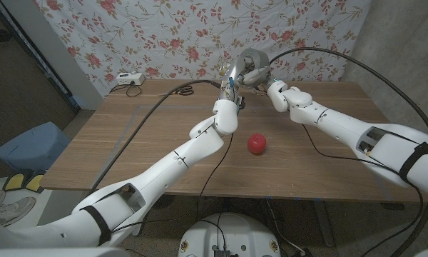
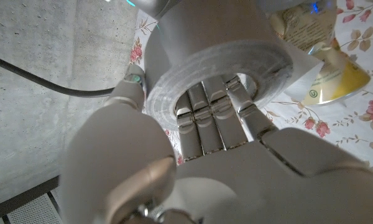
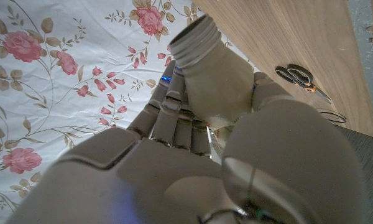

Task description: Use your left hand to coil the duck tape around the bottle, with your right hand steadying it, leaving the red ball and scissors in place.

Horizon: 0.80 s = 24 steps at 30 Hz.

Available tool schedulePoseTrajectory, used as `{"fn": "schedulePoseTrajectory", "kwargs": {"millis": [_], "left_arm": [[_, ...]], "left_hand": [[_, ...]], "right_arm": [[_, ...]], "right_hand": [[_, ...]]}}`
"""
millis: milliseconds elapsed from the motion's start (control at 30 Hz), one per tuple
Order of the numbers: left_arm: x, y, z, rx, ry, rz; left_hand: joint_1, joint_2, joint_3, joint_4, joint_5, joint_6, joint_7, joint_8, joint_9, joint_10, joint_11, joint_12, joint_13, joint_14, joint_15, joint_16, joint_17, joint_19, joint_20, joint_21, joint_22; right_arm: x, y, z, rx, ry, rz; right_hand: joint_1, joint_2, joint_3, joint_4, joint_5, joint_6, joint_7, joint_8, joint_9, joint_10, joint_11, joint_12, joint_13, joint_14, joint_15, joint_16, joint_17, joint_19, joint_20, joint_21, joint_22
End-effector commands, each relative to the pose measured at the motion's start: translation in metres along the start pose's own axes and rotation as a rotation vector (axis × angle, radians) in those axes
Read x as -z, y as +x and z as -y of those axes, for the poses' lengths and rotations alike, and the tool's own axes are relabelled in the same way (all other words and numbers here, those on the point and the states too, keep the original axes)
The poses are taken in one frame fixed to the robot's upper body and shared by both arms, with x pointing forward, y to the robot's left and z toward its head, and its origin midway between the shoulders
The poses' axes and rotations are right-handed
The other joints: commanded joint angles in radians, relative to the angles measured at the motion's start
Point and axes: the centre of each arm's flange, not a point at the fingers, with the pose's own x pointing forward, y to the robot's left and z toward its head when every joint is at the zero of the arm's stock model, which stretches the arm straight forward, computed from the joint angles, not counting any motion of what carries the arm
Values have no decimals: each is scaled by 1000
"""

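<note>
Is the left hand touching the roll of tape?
Touching. The left wrist view shows the left hand with its fingers pushed through the hole of the tape roll.

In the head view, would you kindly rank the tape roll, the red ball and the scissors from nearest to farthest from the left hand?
1. Tape roll: held by the left hand itself, raised over the table's far middle.
2. Red ball: on the table, nearer the robot, to the hand's right.
3. Scissors: at the far edge, to the hand's left; roughly level with the ball, too close to call.
</note>
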Motion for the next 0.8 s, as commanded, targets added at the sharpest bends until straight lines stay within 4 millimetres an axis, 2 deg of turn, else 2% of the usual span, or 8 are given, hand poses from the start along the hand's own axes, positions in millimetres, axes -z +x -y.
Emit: {"fn": "schedulePoseTrajectory", "kwargs": {"millis": [33,233,467,800], "left_arm": [[-8,-17,-4,114,12,-144],[-18,-20,-15,143,134,-194],[-26,-23,-22,148,215,-176],[2,-22,-9,190,139,-153]], "left_hand": [[146,154,29,25,8,25,17,4,4,128,-108,5,9,128,-115,12,5,8,3,7,1],[151,154,28,22,7,26,21,2,4,131,-107,6,16,140,-116,16,5,15,10,13,1],[154,154,29,20,7,28,24,1,3,132,-103,8,24,143,-116,16,5,21,12,18,1],[151,154,29,23,6,26,24,-2,3,134,-111,-2,18,132,-112,4,-4,13,-6,20,0]], "right_arm": [[7,-2,0,5,1,-21],[9,-2,-1,5,4,-18],[11,-2,1,21,8,-23],[14,-4,4,38,17,-26]], "right_hand": [[52,204,6,7,6,372,-204,7,3,285,-163,-4,0,119,-186,3,4,-5,-125,7,0],[52,204,6,7,6,374,-205,8,3,285,-164,-5,3,120,-186,3,5,-5,-123,10,-1],[53,204,6,8,6,373,-205,7,3,286,-166,-7,4,118,-186,0,7,-8,-123,12,-1],[55,205,6,8,7,372,-205,7,3,288,-164,-9,5,118,-187,-2,7,-9,-122,15,-1]]}}
